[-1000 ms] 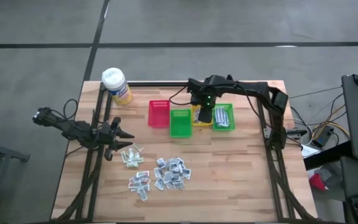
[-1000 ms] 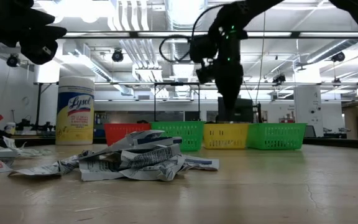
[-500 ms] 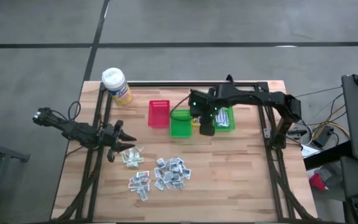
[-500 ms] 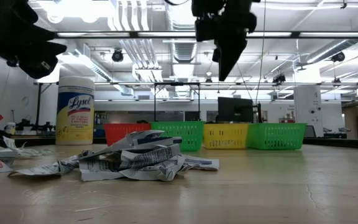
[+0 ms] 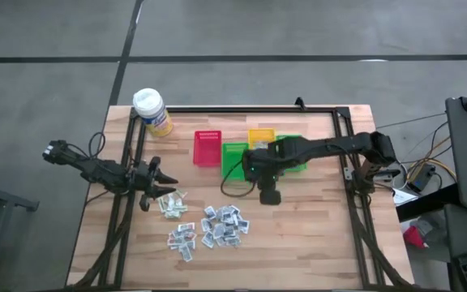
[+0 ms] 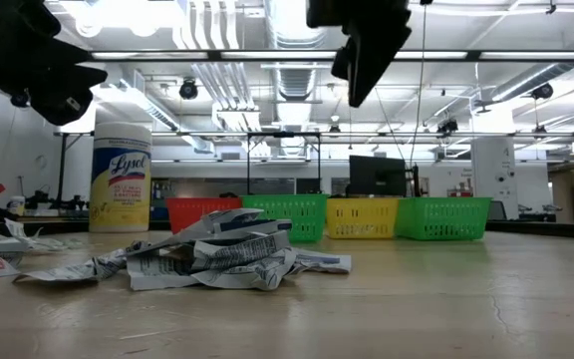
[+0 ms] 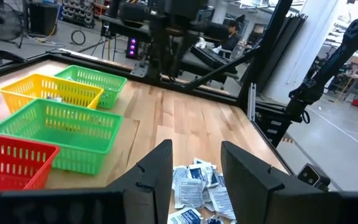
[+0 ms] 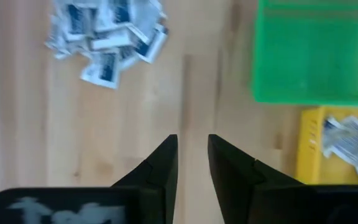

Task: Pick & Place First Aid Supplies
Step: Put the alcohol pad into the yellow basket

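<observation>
Heap of small white, blue-printed flat packets on bare wooden table. Left gripper beside the heap, fingers apart, empty. Right gripper above bare wood near green plastic basket, fingers slightly parted, empty.

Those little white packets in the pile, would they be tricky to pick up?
Probably. The packets look thin and crinkled, so likely light and floppy. They overlap in a heap, so a pinch might lift several. Pushed, they would likely slide on the smooth table.
</observation>
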{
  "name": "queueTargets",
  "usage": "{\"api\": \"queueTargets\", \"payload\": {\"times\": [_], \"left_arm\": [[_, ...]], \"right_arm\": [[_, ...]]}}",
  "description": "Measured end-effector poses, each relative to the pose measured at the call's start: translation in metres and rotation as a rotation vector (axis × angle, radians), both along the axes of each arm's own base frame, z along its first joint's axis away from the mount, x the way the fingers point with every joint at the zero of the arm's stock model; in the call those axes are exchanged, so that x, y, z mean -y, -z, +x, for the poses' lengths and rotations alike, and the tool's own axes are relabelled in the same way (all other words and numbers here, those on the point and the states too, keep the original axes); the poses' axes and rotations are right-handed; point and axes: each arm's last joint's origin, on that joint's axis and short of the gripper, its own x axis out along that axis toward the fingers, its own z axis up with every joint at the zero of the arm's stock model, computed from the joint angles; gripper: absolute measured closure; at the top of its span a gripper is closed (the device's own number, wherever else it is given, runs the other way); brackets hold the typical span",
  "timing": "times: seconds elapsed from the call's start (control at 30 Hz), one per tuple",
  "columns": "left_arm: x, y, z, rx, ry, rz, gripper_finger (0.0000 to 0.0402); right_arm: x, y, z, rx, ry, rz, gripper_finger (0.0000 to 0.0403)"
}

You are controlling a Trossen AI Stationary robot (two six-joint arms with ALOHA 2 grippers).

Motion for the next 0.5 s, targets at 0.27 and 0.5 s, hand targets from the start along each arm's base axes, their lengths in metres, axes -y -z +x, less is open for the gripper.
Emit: {"api": "queueTargets", "payload": {"times": [0.27,0.5], "left_arm": [[0.000,0.000,0.000,0.000,0.000,-0.001,0.0271],[0.000,0.000,0.000,0.000,0.000,-0.001,0.0271]], "right_arm": [[-0.031,-0.004,0.008,0.108,0.055,0.066,0.0321],[-0.056,-0.008,0.011,0.165,0.115,0.137,0.0335]]}}
